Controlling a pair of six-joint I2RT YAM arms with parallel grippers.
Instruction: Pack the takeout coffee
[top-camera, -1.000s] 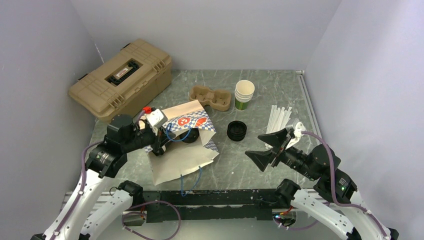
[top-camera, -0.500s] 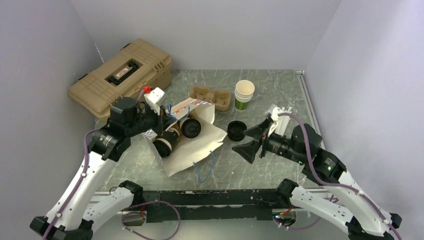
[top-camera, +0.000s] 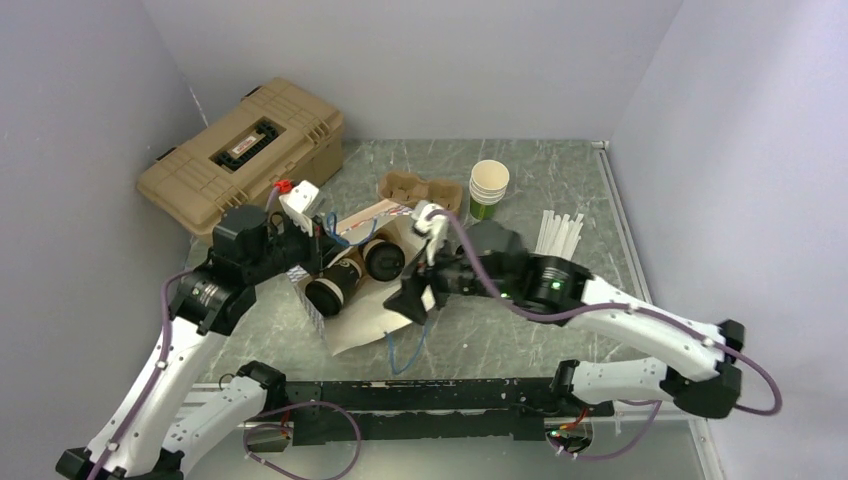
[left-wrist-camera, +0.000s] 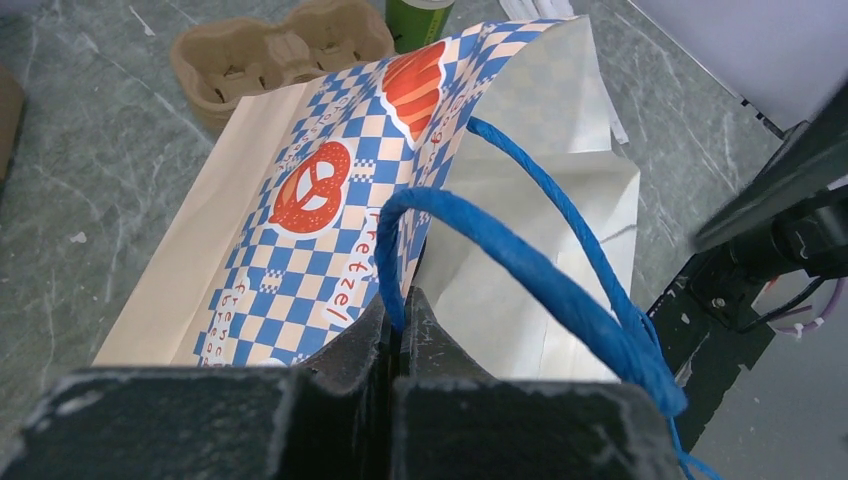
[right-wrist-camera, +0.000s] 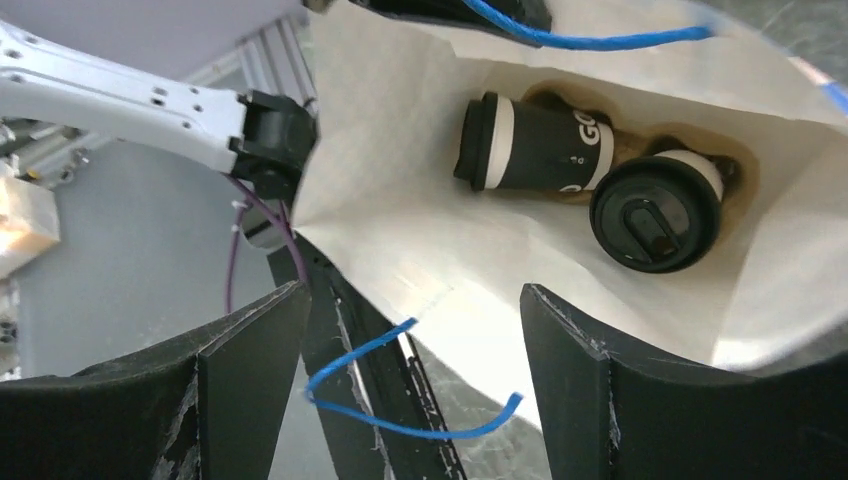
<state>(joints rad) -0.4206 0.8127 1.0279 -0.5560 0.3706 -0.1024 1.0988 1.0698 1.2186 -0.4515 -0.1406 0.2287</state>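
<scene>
A paper bag (top-camera: 375, 310) with a blue-checked pretzel print lies open on its side. Two takeout coffees with black lids lie inside it, one (top-camera: 335, 290) nearer me and one (top-camera: 383, 258) behind it. They also show in the right wrist view, one on its side (right-wrist-camera: 535, 145) and one lid-on (right-wrist-camera: 655, 210). My left gripper (top-camera: 322, 237) is shut on the bag's upper blue handle (left-wrist-camera: 500, 250) and holds the mouth up. My right gripper (top-camera: 415, 293) is open and empty at the bag's mouth, over the lower blue handle (right-wrist-camera: 400, 395).
A tan toolbox (top-camera: 245, 155) stands at the back left. A cardboard cup carrier (top-camera: 420, 195), a stack of lidless cups (top-camera: 488, 188) and white straws (top-camera: 560, 232) lie behind and right of the bag. The arms' base rail (top-camera: 420, 395) runs along the near edge.
My right arm has swung left from the table's right side to the bag's mouth. My left gripper has pulled the handle up and back, opening the bag and showing the two cups.
</scene>
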